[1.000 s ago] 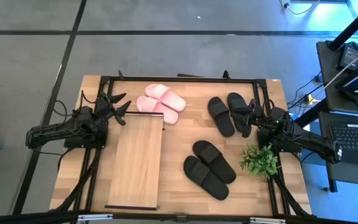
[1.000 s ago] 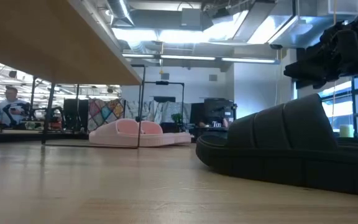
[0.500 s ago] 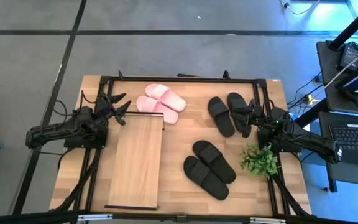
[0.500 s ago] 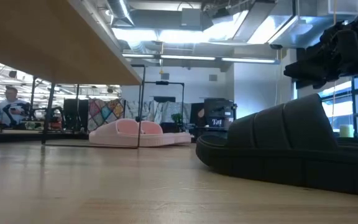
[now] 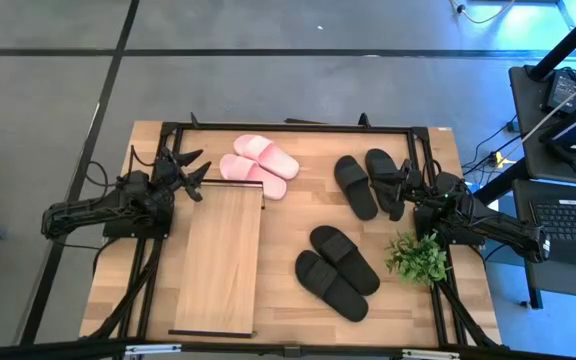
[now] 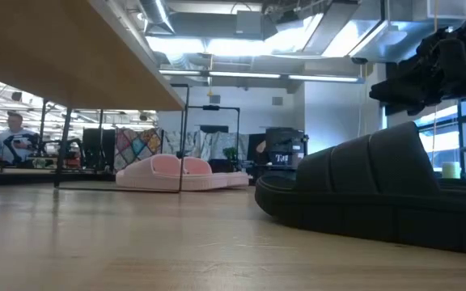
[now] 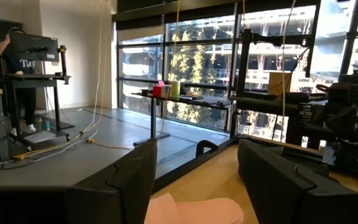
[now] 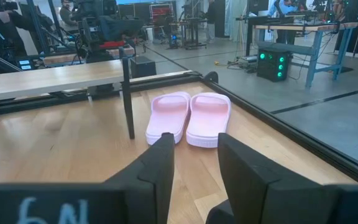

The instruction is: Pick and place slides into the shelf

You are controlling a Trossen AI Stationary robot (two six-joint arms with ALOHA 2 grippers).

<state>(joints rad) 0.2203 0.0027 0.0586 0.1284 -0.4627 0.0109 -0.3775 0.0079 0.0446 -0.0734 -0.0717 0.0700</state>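
On the wooden counter [image 5: 278,215] the shelf [image 5: 218,258] stands left of centre, its long light-wood plank running from the near edge toward the far side, with nothing resting on top of it. All 6 slides lie on the counter outside it: the pale pink pair [image 5: 259,165] sits side by side just past the shelf's far end, touching or almost touching its corner; 1 black pair [image 5: 371,182] lies at the far right, and the other black pair [image 5: 336,271] lies angled near the middle right, beside a small green plant [image 5: 419,258]. The left pincer [image 5: 190,168] hangs at the shelf's far left corner, close to the pink pair, its fingers [image 7: 120,183] spread wide with nothing between them. The right pincer [image 5: 405,187] sits at the right-hand edge of the far black pair, fingers [image 8: 157,165] set fairly narrow but parted and holding nothing. From the right wrist view the pink pair lies straight ahead, next to a black leg of the shelf.
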